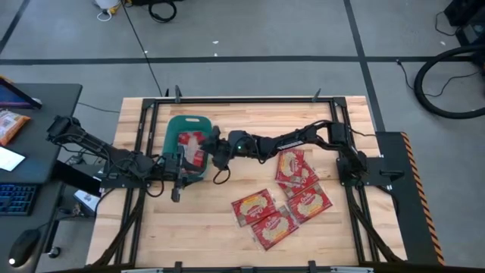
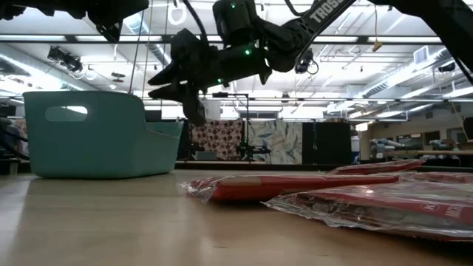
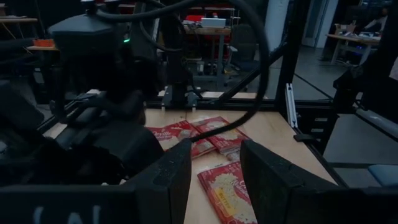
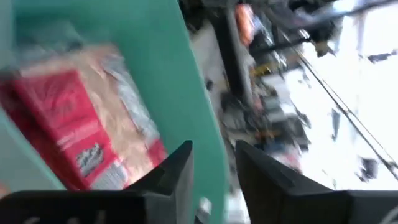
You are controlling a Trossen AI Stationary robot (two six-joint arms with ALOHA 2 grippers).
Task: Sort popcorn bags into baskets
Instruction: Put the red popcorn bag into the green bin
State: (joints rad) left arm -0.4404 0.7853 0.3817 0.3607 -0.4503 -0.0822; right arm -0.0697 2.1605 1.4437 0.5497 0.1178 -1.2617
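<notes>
The left gripper sits high over the table, just beside the near wall of the teal basket. In its wrist view its two dark fingers stand apart with a clear gap between them and nothing in it. Past those fingertips, several red popcorn bags lie flat on the wooden table.

The basket stands just ahead of the left gripper, its handle slot on the far rim. Inside it lies a red and cream popcorn bag, which the right wrist view shows as a packet resting against the teal inner wall.

The right arm reaches across the table, and the right gripper hangs above the basket's right-hand edge; the low view shows it raised over that rim, clear of the plastic. Its fingers are parted to a moderate gap and hold nothing, with the packet lying below and beyond them inside the tub.

Well to the right of that gripper, behind its wrist and under its forearm, the loose bags lie in an overlapping cluster on the boards, about five of them, some angled across one another. In the low view the nearest ones lie flat on the tabletop.
</notes>
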